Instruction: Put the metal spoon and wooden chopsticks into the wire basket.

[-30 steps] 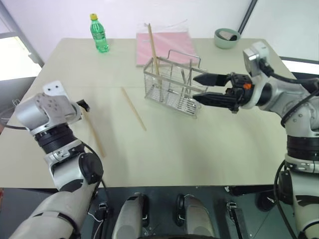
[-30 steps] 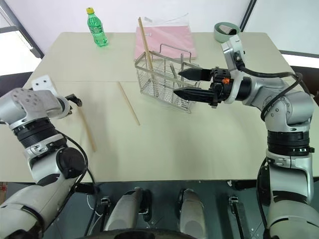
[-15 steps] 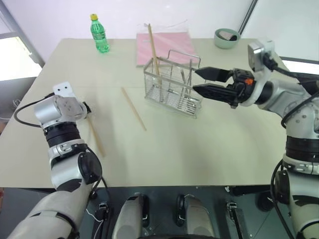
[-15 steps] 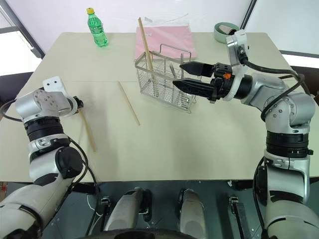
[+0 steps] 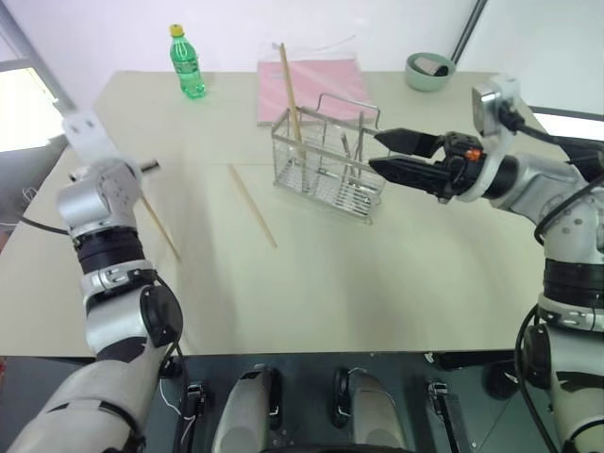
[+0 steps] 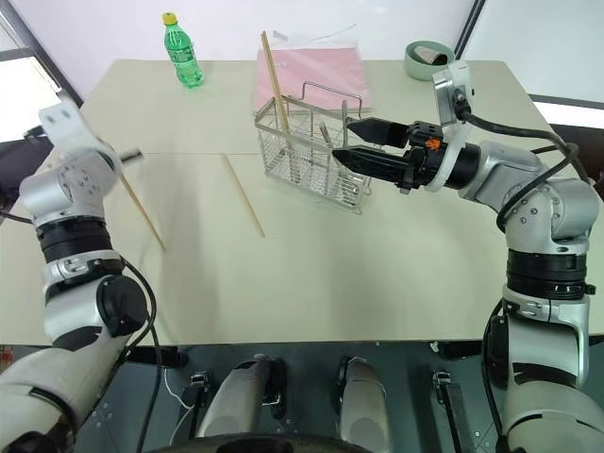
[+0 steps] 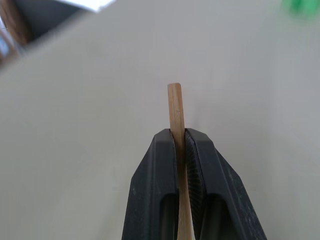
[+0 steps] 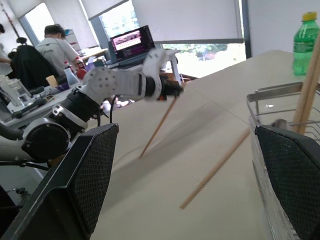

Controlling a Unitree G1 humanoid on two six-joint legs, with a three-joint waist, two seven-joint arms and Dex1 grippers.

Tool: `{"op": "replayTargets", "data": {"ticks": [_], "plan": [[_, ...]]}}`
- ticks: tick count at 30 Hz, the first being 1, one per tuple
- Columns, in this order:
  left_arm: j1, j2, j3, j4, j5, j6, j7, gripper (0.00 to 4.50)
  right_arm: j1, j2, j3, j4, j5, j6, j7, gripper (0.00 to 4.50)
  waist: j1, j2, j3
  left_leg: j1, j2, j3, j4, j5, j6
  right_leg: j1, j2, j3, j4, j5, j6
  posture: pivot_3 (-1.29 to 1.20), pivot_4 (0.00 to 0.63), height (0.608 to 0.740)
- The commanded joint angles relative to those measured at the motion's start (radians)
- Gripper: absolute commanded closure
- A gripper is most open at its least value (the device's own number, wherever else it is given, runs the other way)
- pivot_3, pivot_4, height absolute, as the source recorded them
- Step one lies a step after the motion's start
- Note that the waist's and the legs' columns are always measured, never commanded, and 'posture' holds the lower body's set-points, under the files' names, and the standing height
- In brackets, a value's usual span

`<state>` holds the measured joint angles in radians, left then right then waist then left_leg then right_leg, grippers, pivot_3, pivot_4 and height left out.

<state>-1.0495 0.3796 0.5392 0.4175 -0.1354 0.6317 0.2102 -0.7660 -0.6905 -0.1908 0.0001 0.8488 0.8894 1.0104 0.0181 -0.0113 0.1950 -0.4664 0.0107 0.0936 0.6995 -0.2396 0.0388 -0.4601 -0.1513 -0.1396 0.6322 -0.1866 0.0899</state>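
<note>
My left gripper point(image 7: 180, 137) is shut on one wooden chopstick point(image 5: 160, 226), held above the table's left side with its free end slanting down toward the tabletop. A second chopstick point(image 5: 253, 205) lies flat on the table between that hand and the wire basket point(image 5: 326, 175). Two more stand upright in the basket's left compartment. A slim metal piece point(image 5: 345, 143), apparently the metal spoon, stands in the basket too. My right gripper point(image 5: 375, 152) hovers open just right of the basket, its fingers pointing at it and holding nothing.
A green bottle point(image 5: 188, 64) stands at the back left. A pink folder point(image 5: 311, 85) lies behind the basket, and a pale green bowl point(image 5: 429, 71) sits at the back right. Beyond the table's left edge, a person point(image 8: 52, 47) sits at desks.
My left gripper closed on the chopstick that lay at the left and lifted it a little, its free end slanting down. The right gripper stayed by the basket.
</note>
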Motion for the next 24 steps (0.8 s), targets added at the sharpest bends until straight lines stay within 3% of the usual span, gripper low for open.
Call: {"op": "replayTargets", "data": {"ticks": [1,6,18,24], "plan": [[-0.197,-0.036,0.005,-0.044,-0.15,-0.252,-0.132,4.39,-0.035,-0.012,-0.056,-0.016,0.043,0.022,-0.026,0.0,0.011,-0.001,0.0,-0.001,0.0,0.0,0.0,0.0,0.0,0.0,0.0,-0.001,-0.001,0.001,0.0,0.0,0.15,0.692],[-0.412,-0.133,0.088,0.15,-0.359,-0.324,-0.202,4.39,-0.027,0.006,-0.092,-0.03,0.083,0.058,-0.093,0.0,0.021,0.0,-0.001,0.0,-0.001,0.002,0.001,-0.001,0.003,0.002,-0.001,0.0,-0.004,0.002,0.003,0.0,0.15,0.692],[-0.485,-0.224,-0.107,0.525,-0.264,-0.566,-0.412,4.39,0.122,-0.022,-0.219,-0.199,0.178,0.09,-0.223,0.0,0.02,-0.001,0.0,0.001,0.0,0.009,0.0,-0.002,0.005,0.001,0.001,0.001,-0.003,0.002,0.003,0.0,0.15,0.692],[-0.48,-0.239,-0.206,0.608,-0.16,-0.742,-0.462,4.39,0.183,-0.021,-0.275,-0.258,0.245,0.103,-0.303,0.0,0.019,-0.001,0.0,0.001,0.0,0.006,0.0,-0.006,0.011,0.001,0.001,0.002,-0.003,0.002,0.003,0.0,0.15,0.692]]}}
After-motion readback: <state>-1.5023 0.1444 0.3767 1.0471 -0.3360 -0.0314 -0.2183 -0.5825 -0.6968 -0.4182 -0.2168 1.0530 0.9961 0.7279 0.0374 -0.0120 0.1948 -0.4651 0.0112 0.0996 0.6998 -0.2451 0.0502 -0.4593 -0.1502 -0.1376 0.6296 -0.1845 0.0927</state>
